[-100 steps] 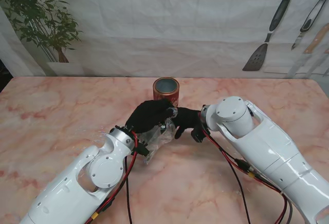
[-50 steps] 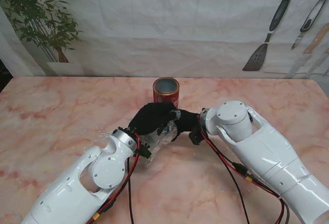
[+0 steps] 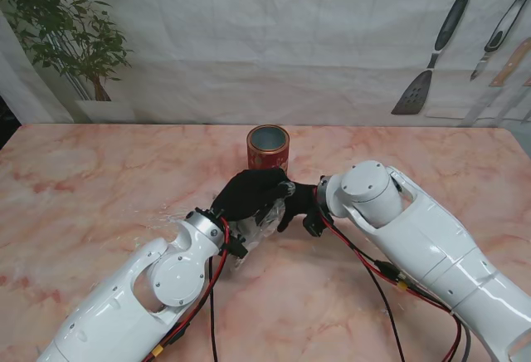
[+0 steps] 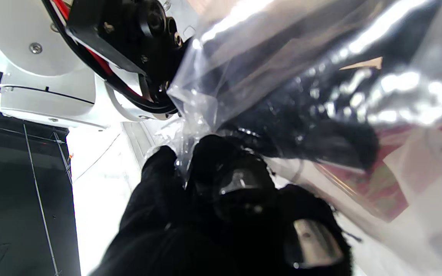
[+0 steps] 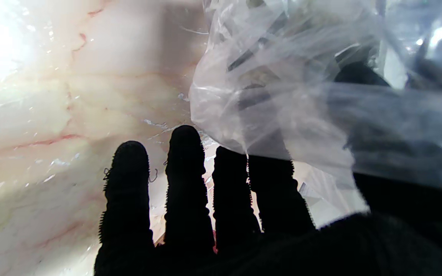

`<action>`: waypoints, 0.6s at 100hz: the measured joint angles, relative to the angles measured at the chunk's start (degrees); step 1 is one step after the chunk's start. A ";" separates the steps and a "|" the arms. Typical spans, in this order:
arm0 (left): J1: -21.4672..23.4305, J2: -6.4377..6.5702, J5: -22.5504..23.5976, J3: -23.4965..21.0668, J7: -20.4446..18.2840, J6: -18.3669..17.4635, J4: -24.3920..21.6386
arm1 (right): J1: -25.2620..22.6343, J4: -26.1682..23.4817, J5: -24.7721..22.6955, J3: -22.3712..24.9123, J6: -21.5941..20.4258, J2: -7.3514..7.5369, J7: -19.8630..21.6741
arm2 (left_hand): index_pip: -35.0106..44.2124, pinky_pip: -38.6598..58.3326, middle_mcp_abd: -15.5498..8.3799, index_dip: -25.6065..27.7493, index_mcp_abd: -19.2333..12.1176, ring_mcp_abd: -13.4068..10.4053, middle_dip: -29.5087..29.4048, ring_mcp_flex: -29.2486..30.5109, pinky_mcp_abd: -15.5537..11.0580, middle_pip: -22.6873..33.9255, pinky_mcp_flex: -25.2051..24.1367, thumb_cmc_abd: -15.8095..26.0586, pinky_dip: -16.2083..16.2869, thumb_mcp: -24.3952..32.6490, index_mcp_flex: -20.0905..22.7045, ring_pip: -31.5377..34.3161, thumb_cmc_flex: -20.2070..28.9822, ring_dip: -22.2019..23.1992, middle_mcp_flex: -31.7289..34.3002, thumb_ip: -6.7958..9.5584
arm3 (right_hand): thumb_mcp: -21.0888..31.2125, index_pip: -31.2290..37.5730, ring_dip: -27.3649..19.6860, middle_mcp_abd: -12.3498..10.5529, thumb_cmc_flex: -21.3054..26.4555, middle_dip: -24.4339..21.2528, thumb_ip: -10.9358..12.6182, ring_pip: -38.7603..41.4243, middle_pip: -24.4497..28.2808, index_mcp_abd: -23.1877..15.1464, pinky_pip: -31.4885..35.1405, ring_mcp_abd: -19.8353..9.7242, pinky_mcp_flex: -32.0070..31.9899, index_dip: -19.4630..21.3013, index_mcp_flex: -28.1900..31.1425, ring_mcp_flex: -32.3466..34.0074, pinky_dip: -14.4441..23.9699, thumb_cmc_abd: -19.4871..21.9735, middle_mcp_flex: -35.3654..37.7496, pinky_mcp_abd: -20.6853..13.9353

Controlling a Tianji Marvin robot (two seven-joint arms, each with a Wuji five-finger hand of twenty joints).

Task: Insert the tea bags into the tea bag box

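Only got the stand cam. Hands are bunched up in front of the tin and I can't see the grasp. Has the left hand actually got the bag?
Observer: Yes. The left wrist view shows the left hand with its fingers pinched on a gathered fold of the clear plastic bag.
Operator: Anything inside the bag?
Observer: A red-and-white piece shows through the film. It is too blurred to call it a tea bag.
Operator: Is the right hand closed on it too?
Observer: Can't say. In the right wrist view, the right hand has four fingers straight, side by side, pointing toward the table. The bag is draped against one of them. The thumb is hidden.
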 measured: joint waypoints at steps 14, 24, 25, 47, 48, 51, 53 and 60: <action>-0.07 -0.01 0.01 0.02 0.13 -0.21 -0.02 | -0.63 1.16 3.89 1.00 0.10 -0.80 0.07 | 0.00 0.10 0.00 0.00 0.02 0.00 -0.08 0.00 0.00 0.51 0.00 0.00 0.00 0.00 0.00 0.49 0.01 0.00 -0.04 0.01 | 5.11 0.22 0.00 -0.10 1.67 0.00 0.00 -0.55 0.00 -0.03 -0.98 -0.03 -0.77 -0.06 -0.58 -0.03 -0.12 0.00 0.00 0.03; -0.11 -0.06 0.01 -0.03 0.21 -0.62 -0.30 | -1.87 2.25 9.58 2.92 0.21 -1.54 0.47 | 0.01 0.21 0.00 0.00 0.02 0.00 -0.54 0.00 0.00 0.86 0.00 0.00 0.00 0.00 0.00 0.58 0.01 0.00 -0.20 0.01 | 8.33 0.62 -0.02 -0.10 4.15 0.00 -1.92 -0.82 0.00 0.30 -1.06 -0.03 -1.71 -5.69 -1.07 -1.05 -0.78 -0.02 -0.89 0.06; -0.11 -0.06 0.01 -0.03 0.21 -0.64 -0.33 | -1.91 2.34 9.81 2.95 0.21 -1.57 0.60 | 0.01 0.21 0.00 0.01 0.02 0.00 -0.54 0.00 0.00 0.86 0.00 0.00 0.00 0.00 0.00 0.58 0.01 0.00 -0.20 0.01 | 8.21 0.65 -0.02 -0.10 4.12 0.00 -1.92 -0.82 0.00 0.30 -1.07 -0.03 -1.83 -5.79 -1.12 -1.15 -0.79 -0.03 -0.79 0.06; 0.27 -0.07 0.36 -0.11 -0.07 -1.03 -0.35 | -0.83 3.28 6.60 2.25 -0.25 -1.63 3.23 | 0.02 0.26 0.00 0.01 0.04 0.02 -0.56 0.00 0.03 0.79 0.00 0.00 0.00 0.00 0.00 0.58 0.01 0.00 -0.20 0.03 | 8.28 -0.83 -0.04 -0.09 0.77 0.00 -1.92 -1.47 -0.03 0.51 -1.38 -0.03 -2.95 -2.06 -0.53 -2.73 -1.32 -0.01 -1.57 0.06; 0.28 -0.07 0.40 -0.11 -0.05 -1.08 -0.36 | -0.77 3.34 6.80 2.21 -0.19 -1.62 3.24 | 0.02 0.26 0.00 0.01 0.04 0.02 -0.56 0.00 0.03 0.79 0.00 0.00 0.00 0.00 0.00 0.58 0.01 0.00 -0.20 0.03 | 8.28 -0.84 -0.04 -0.09 0.77 0.00 -1.92 -1.47 -0.03 0.51 -1.38 -0.03 -2.92 -2.05 -0.53 -2.74 -1.32 -0.01 -1.56 0.06; 0.30 -0.07 0.49 -0.11 -0.01 -1.17 -0.40 | -0.65 3.40 7.08 2.11 -0.07 -1.57 3.19 | 0.02 0.26 0.00 0.01 0.04 0.02 -0.56 0.00 0.04 0.79 0.00 0.00 0.00 0.00 0.00 0.58 0.01 0.00 -0.20 0.04 | 8.28 -0.84 -0.04 -0.09 0.77 0.00 -1.92 -1.47 -0.03 0.51 -1.38 -0.03 -2.85 -1.93 -0.53 -2.74 -1.32 -0.01 -1.53 0.06; 0.31 -0.07 0.53 -0.11 -0.01 -1.21 -0.41 | -0.61 3.37 7.03 2.07 -0.04 -1.54 3.05 | 0.02 0.26 0.00 0.01 0.04 0.02 -0.56 0.00 0.04 0.79 0.00 0.00 0.00 0.00 0.00 0.58 0.01 0.00 -0.20 0.04 | 8.28 -0.65 -0.04 -0.09 0.77 0.00 -1.92 -1.47 -0.03 0.51 -1.38 -0.03 -2.82 -2.00 -0.53 -2.73 -1.32 -0.01 -1.44 0.06; 0.42 -0.04 0.69 -0.01 -0.01 -1.31 -0.42 | -0.67 3.02 6.68 2.07 -0.04 -1.56 1.48 | 0.02 0.26 0.00 0.01 0.04 0.02 -0.56 0.00 0.05 0.72 0.00 0.00 0.00 0.00 0.00 0.58 0.01 0.00 -0.20 0.04 | 6.92 3.22 -0.04 -0.09 2.92 0.00 -3.03 -1.47 -0.03 0.51 -1.38 -0.03 -2.82 -7.67 -0.66 -2.45 -1.32 -0.02 -1.30 0.07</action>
